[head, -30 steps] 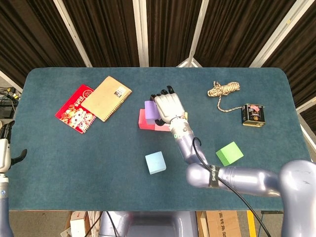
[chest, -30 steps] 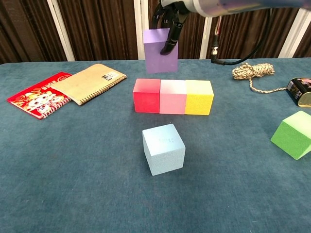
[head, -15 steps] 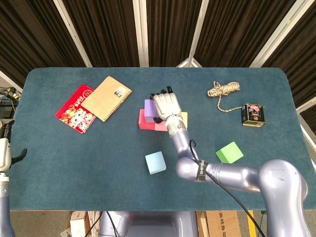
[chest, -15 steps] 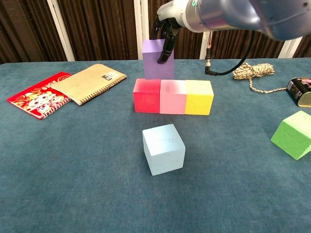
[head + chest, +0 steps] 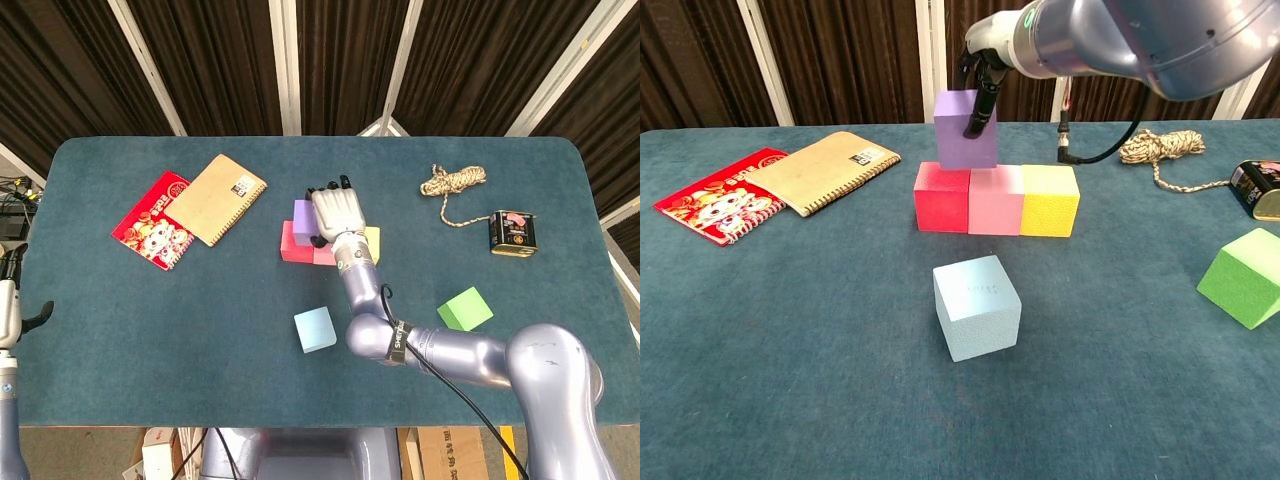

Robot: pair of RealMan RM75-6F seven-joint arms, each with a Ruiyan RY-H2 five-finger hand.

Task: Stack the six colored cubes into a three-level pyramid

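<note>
Where the right hand [image 5: 338,214] reaches over the row of cubes, covers the right part of the purple cube [image 5: 966,129] from overhead, so a good part of purple shows at its left in the head view. Holds that cube from above, with dark fingertips [image 5: 977,122] lying down the front face in the chest view; remaining fingers hidden behind the cube, so how far they wrap cannot be told. Hovers just above the seam between the red cube [image 5: 942,197] and the pink cube [image 5: 995,200], bottom face not yet touching their tops. Yellow cube [image 5: 1048,200] touching the pink one on the far side from red, largely masked by the wrist in the head view.

Light blue cube [image 5: 977,306] well in front of the row, alone on the table [image 5: 790,330]. Green cube [image 5: 1241,277] far off past the yellow end of the row, tilted, cut by the frame edge in the chest view.

Left hand [image 5: 22,318] visible at the frame border, far beyond the red end of the row; its white body and dark fingers show, spread open.

Beyond the red end of the row, a tan notebook [image 5: 217,198] overlapping a red booklet [image 5: 154,218]. Behind the yellow end, a coil of rope [image 5: 452,181] and a small tin [image 5: 512,233], label too small to read.
</note>
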